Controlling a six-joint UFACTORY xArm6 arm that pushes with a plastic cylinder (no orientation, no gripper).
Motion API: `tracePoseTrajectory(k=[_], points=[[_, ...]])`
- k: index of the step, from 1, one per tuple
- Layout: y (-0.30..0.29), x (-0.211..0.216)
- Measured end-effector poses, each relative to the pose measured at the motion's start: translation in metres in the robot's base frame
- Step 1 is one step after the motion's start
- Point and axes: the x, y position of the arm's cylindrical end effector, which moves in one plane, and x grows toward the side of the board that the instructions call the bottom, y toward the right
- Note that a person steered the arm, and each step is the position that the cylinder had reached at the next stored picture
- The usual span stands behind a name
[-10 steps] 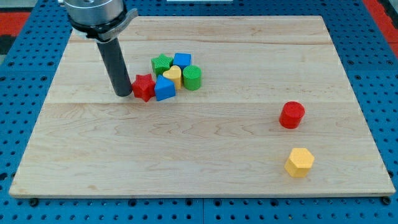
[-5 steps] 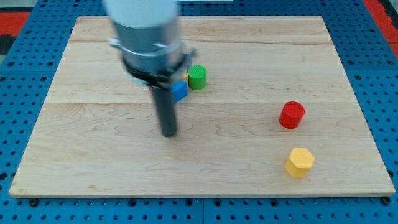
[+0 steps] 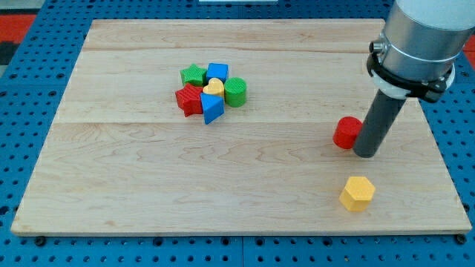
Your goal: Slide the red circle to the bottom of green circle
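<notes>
My tip (image 3: 365,153) stands on the right part of the board, just at the right side of the red circle (image 3: 346,133) and seemingly touching it. It is only a bare rod, so it grasps nothing; it can only push. The green circle (image 3: 235,92) is well apart, far to the left, at the right edge of a small cluster.

To do this step well, I judge the push should go left and stay a little nearer than the green circle, so the red circle arrives just on its near side. The tip must stay behind the middle of the red circle — if it presses off-centre, the round block will probably roll away to one side.

The cluster is the main difficulty. The blue block (image 3: 211,108), the yellow heart (image 3: 214,87) and the red star (image 3: 188,98) lie close to the green circle, with a green star (image 3: 194,75) and a blue cube (image 3: 217,71) behind them — a too long push could disturb them. The yellow hexagon (image 3: 358,193) is near my tip but not in the path.
</notes>
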Motion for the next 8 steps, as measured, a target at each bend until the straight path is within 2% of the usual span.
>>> tracePoseTrajectory(k=[1, 2, 5, 6, 8], points=[[-0.014, 0.000], [0.036, -0.014], [-0.046, -0.038], [-0.046, -0.066], [-0.089, -0.074]])
